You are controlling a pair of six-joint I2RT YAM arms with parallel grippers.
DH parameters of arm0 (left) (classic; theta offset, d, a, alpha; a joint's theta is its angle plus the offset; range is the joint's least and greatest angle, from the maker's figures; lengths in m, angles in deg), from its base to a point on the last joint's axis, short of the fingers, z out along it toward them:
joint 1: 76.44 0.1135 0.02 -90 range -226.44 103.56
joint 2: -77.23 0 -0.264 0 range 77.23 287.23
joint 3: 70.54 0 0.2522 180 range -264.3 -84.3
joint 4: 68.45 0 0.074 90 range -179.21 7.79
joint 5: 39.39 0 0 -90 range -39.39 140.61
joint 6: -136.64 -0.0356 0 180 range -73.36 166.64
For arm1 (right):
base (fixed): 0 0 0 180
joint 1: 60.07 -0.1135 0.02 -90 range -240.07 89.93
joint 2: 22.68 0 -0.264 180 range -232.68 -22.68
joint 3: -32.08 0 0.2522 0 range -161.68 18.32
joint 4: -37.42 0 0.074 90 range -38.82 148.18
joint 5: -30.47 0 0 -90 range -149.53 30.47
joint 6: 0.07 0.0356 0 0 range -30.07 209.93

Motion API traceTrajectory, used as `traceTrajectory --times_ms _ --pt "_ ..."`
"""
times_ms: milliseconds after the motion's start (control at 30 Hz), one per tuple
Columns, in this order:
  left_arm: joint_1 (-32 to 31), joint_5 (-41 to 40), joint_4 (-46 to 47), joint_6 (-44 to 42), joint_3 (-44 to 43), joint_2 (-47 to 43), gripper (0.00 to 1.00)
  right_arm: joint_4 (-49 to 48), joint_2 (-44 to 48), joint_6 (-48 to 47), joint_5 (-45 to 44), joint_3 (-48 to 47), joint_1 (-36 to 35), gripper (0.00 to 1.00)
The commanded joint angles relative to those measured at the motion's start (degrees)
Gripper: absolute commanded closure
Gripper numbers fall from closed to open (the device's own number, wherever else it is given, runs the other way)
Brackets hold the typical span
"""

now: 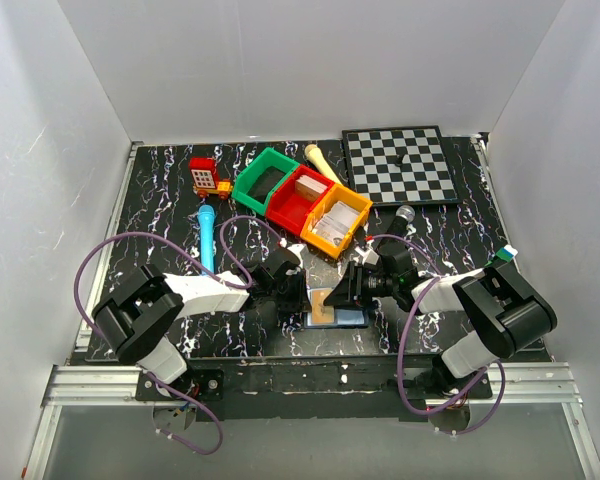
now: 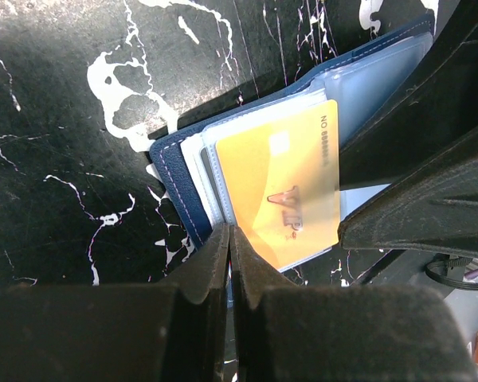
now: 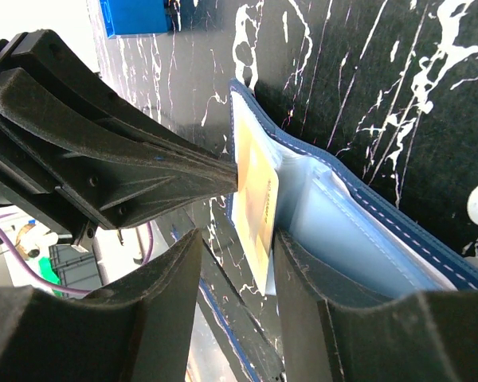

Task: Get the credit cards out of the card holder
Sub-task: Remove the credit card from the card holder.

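Item: card holder [image 1: 348, 319], navy outside, pale blue-grey inside, lying open.
Place: we find it at 6 o'clock on the table [image 1: 160, 195], between the two grippers.
Long axis: 9 to 3 o'clock in the top view.
Count: one holder; one yellow card [image 2: 283, 183] showing; three bins [image 1: 283, 212]; one chessboard [image 1: 400, 165]; one blue stick [image 1: 208, 238].
Left gripper [image 2: 229, 239]: fingers pressed together, tips at the holder's edge beside the card.
Right gripper [image 3: 237, 235]: fingers partway spread, one on each side of the card; we cannot tell whether they press it.
Surroundings: bins at 12 o'clock of the holder, chessboard at 1, blue stick at 10.
In the way: both grippers overhang the holder, hiding part of it from above.
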Motion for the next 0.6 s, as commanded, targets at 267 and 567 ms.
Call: traceTrajectory --times_ms 267,567 --pt "-1.8 2.4 3.5 -0.7 -1.1 4.0 1.0 -5.2 0.1 1.9 5.3 -2.1 -1.6 0.59" --pt "-2.9 4.3 4.4 -1.8 -2.4 5.3 1.0 -4.4 -0.3 1.8 5.8 -3.3 -1.6 0.52"
